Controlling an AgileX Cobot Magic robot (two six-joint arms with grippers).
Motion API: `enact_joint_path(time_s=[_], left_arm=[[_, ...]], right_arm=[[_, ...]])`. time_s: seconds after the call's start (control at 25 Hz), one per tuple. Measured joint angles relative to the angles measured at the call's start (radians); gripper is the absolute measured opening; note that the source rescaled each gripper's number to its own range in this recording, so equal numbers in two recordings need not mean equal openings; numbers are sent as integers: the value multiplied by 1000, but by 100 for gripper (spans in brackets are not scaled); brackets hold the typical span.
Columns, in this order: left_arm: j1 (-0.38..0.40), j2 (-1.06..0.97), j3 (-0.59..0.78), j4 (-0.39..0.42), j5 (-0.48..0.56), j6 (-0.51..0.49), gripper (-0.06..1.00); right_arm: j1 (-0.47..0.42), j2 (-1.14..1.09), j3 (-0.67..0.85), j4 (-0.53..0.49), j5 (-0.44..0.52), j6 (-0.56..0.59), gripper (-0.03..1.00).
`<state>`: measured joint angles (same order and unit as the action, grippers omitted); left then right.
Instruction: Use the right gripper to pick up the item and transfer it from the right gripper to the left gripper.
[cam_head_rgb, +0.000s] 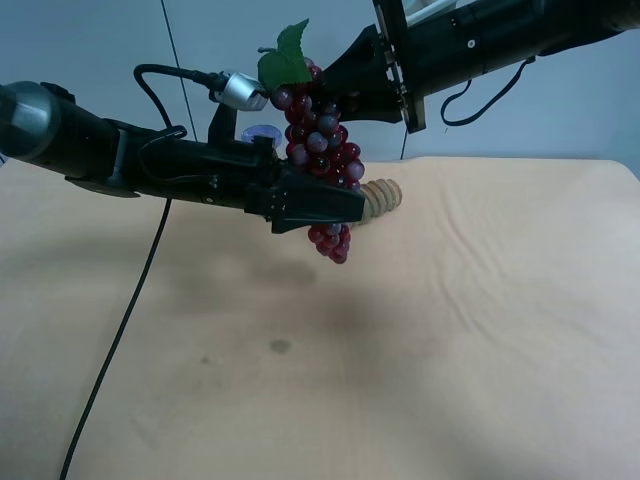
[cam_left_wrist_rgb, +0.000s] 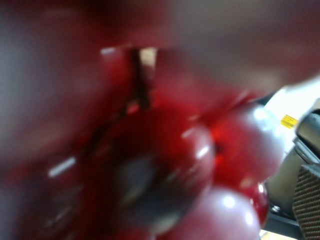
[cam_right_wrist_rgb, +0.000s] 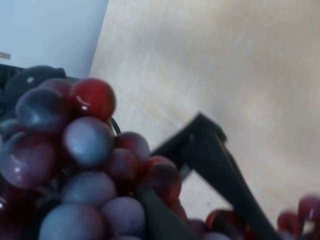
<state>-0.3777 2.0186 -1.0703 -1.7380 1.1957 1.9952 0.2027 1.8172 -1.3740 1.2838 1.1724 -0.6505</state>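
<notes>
- grape bunch: dark red/purple, green leaf on top, hangs upright in mid-air.
- R gripper: black, clamped on bunch's top end.
- L gripper: black, jaws wide, at bunch's lower half.

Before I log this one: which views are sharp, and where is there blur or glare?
Exterior high: sharp, evenly lit, grape bunch crisp, only faint shadows on the table. Right wrist: bunch near the lens, slightly soft, with glints. Left wrist: grapes fill the frame, heavily out of focus, with a washed-out bright patch at one edge.
</notes>
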Motion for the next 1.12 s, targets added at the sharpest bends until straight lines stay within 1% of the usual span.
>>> enact_joint_path(time_s=[0.2, 0.28, 0.4, 0.52, 0.72, 0.8, 0.88, 0.96, 1.04, 1.12], left_arm=[[-41, 0, 0, 1, -80, -5, 100], [-42, 0, 0, 1, -80, -18, 100], [-33, 0, 0, 2, -37, -28, 100], [-18, 0, 0, 2, -7, -31, 94], [-5, 0, 0, 2, 1, -43, 84], [-5, 0, 0, 2, 1, -47, 74], [-5, 0, 0, 2, 1, -50, 59], [-4, 0, 0, 3, 1, -49, 41], [-4, 0, 0, 3, 1, -41, 29], [-4, 0, 0, 3, 1, -39, 20]], right_arm=[[0, 0, 0, 0, -1, 0, 1], [0, 0, 0, 0, -2, 0, 1], [0, 0, 0, 0, -2, 0, 1], [0, 0, 0, 2, -2, 0, 1], [0, 0, 0, 4, -2, 0, 0], [0, 0, 0, 4, -2, 0, 0], [0, 0, 0, 5, -2, 0, 0], [0, 0, 0, 6, -2, 0, 0], [0, 0, 0, 6, -2, 0, 0], [0, 0, 0, 6, -2, 0, 0]])
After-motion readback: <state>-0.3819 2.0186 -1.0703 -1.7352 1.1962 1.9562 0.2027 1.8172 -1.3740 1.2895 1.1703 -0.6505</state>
